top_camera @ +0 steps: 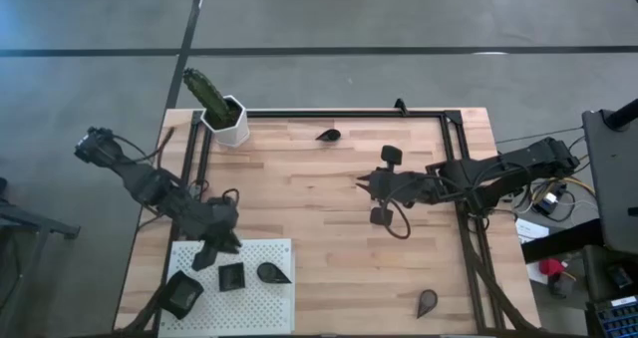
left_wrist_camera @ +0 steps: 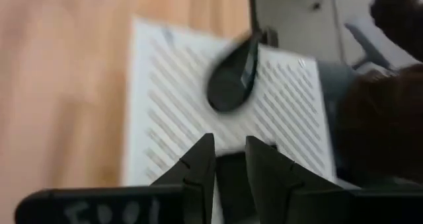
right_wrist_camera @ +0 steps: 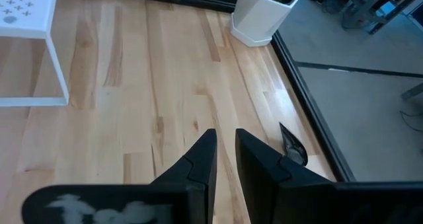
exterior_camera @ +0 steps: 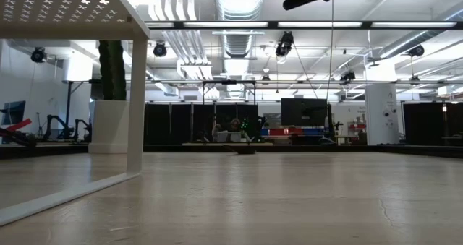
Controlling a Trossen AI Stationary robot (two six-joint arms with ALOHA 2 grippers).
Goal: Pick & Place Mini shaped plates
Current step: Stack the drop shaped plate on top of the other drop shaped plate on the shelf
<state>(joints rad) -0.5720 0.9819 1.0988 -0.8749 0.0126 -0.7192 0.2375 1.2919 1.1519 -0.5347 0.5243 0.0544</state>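
Left end effector (top_camera: 207, 255) slightly parted, empty, above white board (top_camera: 261, 300), square plate (top_camera: 231, 276) and teardrop plate (top_camera: 272, 272) beneath.

I am seeing near-black little plates (top_camera: 231, 276) lying on a white board (top_camera: 261, 308) dotted with holes, pale striped wood on the table (top_camera: 319, 238), and a white pot (top_camera: 231, 127) showing green.

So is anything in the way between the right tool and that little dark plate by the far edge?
Nothing visible. The right tool hangs over bare wood, and the stretch of table to the plate is clear. The cactus pot stands off to the side.
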